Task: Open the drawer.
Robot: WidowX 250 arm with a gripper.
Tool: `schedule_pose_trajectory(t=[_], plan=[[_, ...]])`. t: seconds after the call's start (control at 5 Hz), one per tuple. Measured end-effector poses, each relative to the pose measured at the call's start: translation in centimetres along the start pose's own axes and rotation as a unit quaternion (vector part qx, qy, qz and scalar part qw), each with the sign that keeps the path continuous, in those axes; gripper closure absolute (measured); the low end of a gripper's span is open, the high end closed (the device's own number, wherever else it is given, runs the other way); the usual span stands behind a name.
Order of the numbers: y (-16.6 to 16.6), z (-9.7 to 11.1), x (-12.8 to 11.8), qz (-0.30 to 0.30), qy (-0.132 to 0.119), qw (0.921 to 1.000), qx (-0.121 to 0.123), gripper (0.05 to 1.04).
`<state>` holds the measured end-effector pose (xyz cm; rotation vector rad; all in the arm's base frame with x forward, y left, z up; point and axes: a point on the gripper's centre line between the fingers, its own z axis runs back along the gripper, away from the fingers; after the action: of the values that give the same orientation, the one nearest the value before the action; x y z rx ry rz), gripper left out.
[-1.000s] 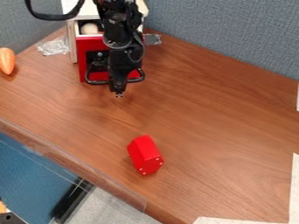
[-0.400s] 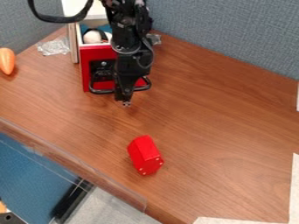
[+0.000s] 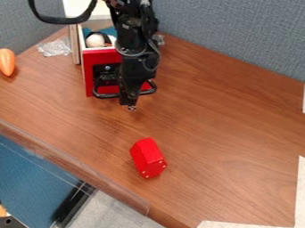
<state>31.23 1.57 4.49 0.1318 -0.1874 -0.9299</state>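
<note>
The drawer (image 3: 105, 56), at the back, left of centre, stands out from its cabinet — the pull looks nearly done. The gripper (image 3: 131, 107) is at the handle (image 3: 107, 95) (parted or closed, I can't tell); next, keep pulling the drawer further out.

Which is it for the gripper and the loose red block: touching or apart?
Apart: the camera view shows a stretch of table between the gripper and the red block.

Walled behind the brown wood-grain counter (image 3: 238, 133) with blue-grey fabric partitions (image 3: 232, 35); laid below with grey flooring (image 3: 116, 213).
</note>
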Motion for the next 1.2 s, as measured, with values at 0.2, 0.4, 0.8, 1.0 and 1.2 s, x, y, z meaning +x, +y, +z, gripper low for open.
schedule_pose_trajectory(t=[0.2, 0.4, 0.8, 1.0, 1.2], plan=[[-0.7, 0.2, 0.3, -0.002, 0.001, 1.0000, -0.005, 0.953], [-1.0, 0.2, 0.4, -0.001, -0.001, 1.0000, -0.008, 0.953], [-1.5, 0.2, 0.7, 0.000, 0.000, 0.9999, -0.017, 0.908], [-2.5, 0.6, 2.0, -0.036, -0.005, 0.9992, -0.017, 0.671], [-2.5, 1.9, 2.1, -0.058, -0.012, 0.9982, -0.014, 0.357]])
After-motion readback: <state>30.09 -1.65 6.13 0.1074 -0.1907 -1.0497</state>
